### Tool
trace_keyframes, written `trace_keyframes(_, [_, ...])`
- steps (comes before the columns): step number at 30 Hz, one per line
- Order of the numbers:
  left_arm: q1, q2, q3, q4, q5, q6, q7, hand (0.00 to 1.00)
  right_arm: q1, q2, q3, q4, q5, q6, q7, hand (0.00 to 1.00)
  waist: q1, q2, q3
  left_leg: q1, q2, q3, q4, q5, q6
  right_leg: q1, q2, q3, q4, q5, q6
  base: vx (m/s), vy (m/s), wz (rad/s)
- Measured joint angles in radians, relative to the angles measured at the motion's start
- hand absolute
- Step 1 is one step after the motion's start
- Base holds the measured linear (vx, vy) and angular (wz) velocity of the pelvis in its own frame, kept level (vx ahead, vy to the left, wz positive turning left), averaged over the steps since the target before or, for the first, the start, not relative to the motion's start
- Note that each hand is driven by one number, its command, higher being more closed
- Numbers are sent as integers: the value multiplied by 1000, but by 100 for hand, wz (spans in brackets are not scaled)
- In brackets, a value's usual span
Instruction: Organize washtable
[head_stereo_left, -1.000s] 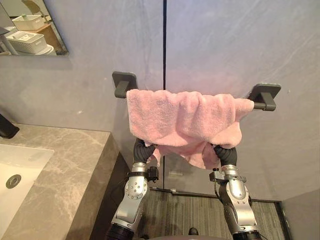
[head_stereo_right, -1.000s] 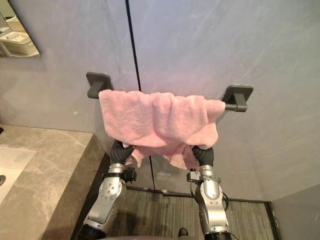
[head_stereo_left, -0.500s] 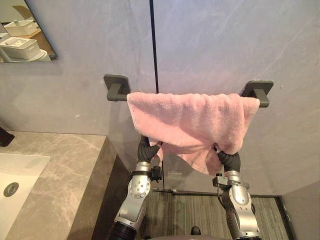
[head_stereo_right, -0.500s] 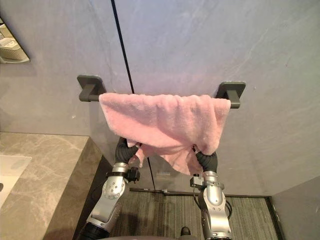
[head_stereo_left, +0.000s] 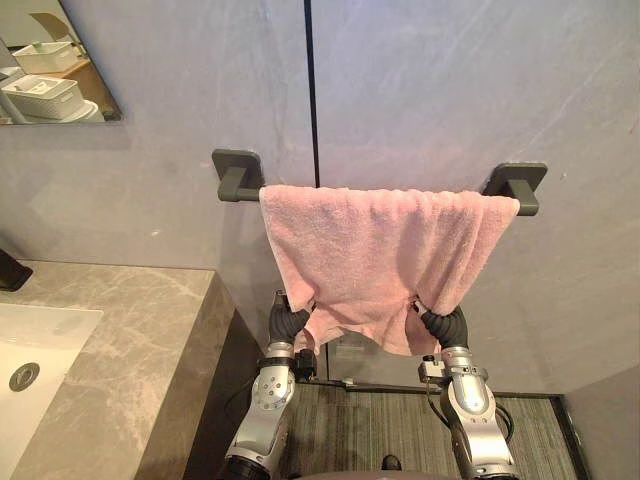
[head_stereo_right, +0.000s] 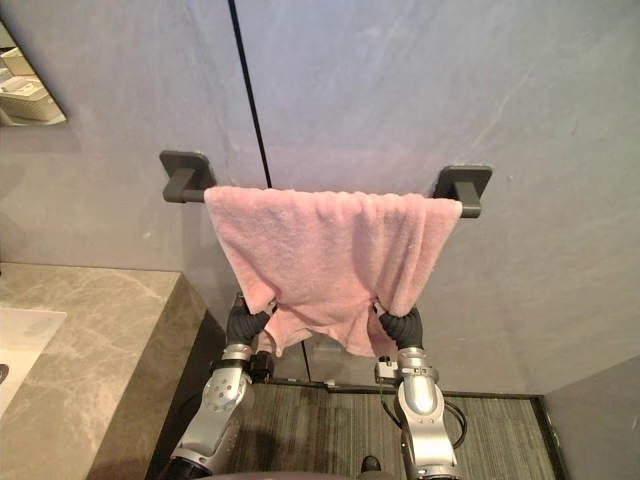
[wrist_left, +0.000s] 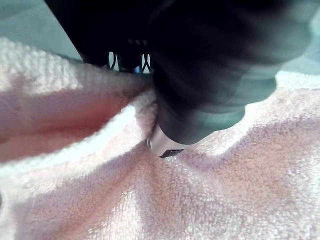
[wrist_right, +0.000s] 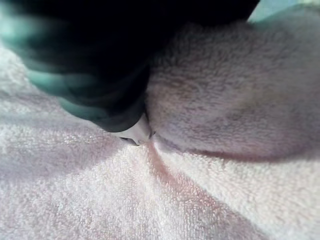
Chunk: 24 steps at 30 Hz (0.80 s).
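Pink towel (head_stereo_left: 385, 260) is hung over the dark towel bar (head_stereo_left: 238, 178) on the grey wall (head_stereo_left: 450, 80), spread nearly from bracket to bracket, its lower edge uneven and drawn down at both ends. Left hand (head_stereo_left: 288, 322) is raised to the towel's lower part left of its middle and right hand (head_stereo_left: 443, 326) to its lower part right of the middle, the two moderately apart. In the wrist views a silver finger (wrist_left: 162, 145) of each hand is seen buried in the pile, with creases gathered toward it, so each hand is noted as clamped on the cloth. Stone counter (head_stereo_left: 130, 340) with a white sink (head_stereo_left: 40, 345) is recorded to the left, below a mirror (head_stereo_left: 50, 60).
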Motion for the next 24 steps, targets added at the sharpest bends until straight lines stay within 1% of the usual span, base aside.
trace_keyframes(3, [1,-2,20,0,-17,0,18,100,-1,-1,24,0,-30,0,-5,100,1,-2,0,-1,0,-2,-2,0,0,1,0,-2,1,-3,3,-10,-7,1])
trace_keyframes(8, [1,-10,32,0,-19,0,21,100,-1,-1,30,5,-32,1,-7,100,0,-13,0,-5,-1,-6,-3,0,0,3,0,-6,1,-4,5,-3,-4,1])
trace_keyframes(9, [1,-9,32,1,-19,0,21,100,-2,0,30,11,-32,1,-10,0,0,-15,-1,-5,-1,-7,-3,0,0,4,0,-10,0,-4,5,-17,-17,4])
trace_keyframes(10, [1,-8,33,3,-19,0,21,100,-3,2,30,12,-32,2,-16,0,-1,-16,-1,-4,-1,-10,-3,0,0,6,0,-16,0,-4,5,-30,-32,9])
trace_keyframes(11, [0,-8,35,13,-19,0,21,0,-2,3,28,20,-32,3,-22,0,-1,-16,-1,-3,-1,-15,-3,0,0,10,1,-24,0,-4,5,-28,-29,11])
trace_keyframes(13, [2,-7,41,34,-19,0,21,0,-7,3,22,41,-29,1,-28,0,0,-16,-1,2,0,-20,-3,0,0,19,2,-28,-3,-5,3,-41,-28,10])
trace_keyframes(15, [3,-4,41,59,-19,3,20,0,-13,6,11,72,1,-2,-43,0,0,-18,-5,6,1,-24,-3,1,0,20,3,-30,-4,-7,0,-65,-32,5])
trace_keyframes(17, [5,2,41,80,-19,4,18,0,-13,13,-7,97,49,-3,-44,0,1,-23,-8,6,2,-25,-5,2,-2,20,4,-32,-6,-6,0,-50,-30,1])
trace_keyframes(21, [6,16,42,95,-17,4,14,0,-11,23,-25,159,100,-2,-44,0,0,-35,-17,6,1,-21,-11,2,-2,23,4,-33,-24,2,-5,-33,-23,-2])
trace_keyframes(24, [2,31,42,113,-17,2,11,0,-7,23,-33,216,142,8,-43,0,0,-37,-18,7,1,-19,-15,2,-2,23,5,-32,-29,4,-6,-4,-6,-1])
